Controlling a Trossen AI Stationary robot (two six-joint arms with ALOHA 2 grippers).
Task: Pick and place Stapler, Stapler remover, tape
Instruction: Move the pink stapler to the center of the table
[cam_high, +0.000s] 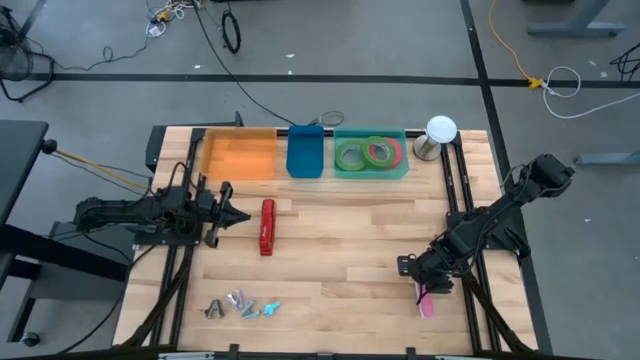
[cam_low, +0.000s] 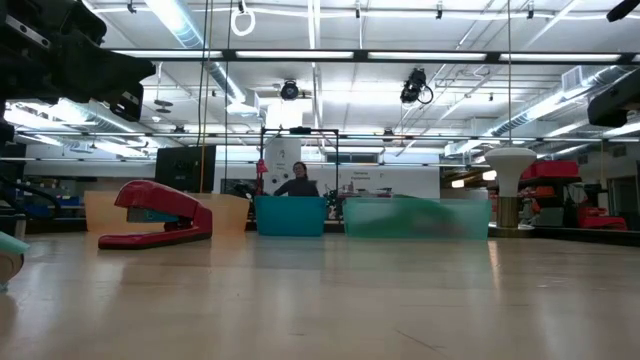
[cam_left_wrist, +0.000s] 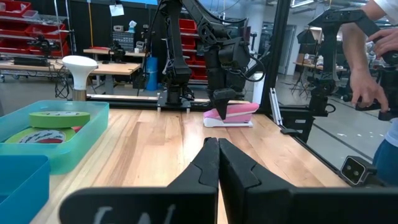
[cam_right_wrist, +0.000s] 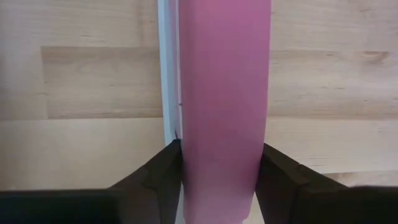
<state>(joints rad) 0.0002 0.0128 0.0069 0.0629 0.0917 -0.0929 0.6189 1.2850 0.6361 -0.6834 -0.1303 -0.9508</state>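
Observation:
A pink stapler (cam_high: 427, 302) with a white base lies on the table near the right front. My right gripper (cam_high: 430, 287) is down over it and shut on it; it also shows in the left wrist view (cam_left_wrist: 224, 102). A red stapler (cam_high: 267, 227) rests on its base at centre left. My left gripper (cam_high: 238, 215) is shut and empty just left of it. Several staple removers (cam_high: 242, 305) lie near the front left. Three tape rolls (cam_high: 366, 154), two green and one red-pink, lie in the teal bin (cam_high: 396, 170). My right gripper pinches the pink stapler's two long sides (cam_right_wrist: 186, 143) between its two fingers (cam_right_wrist: 163, 171), toward the stapler's far end. The fingers come from above, pointing down, across its length. The stapler's white base (cam_left_wrist: 227, 123) rests on the table.
An orange bin (cam_high: 238, 155) and a blue bin (cam_high: 305, 153) stand beside the teal bin along the far edge. A white mushroom-shaped object (cam_high: 440, 135) stands at the far right. A person's hand (cam_left_wrist: 367, 93) shows beyond the table's front edge.

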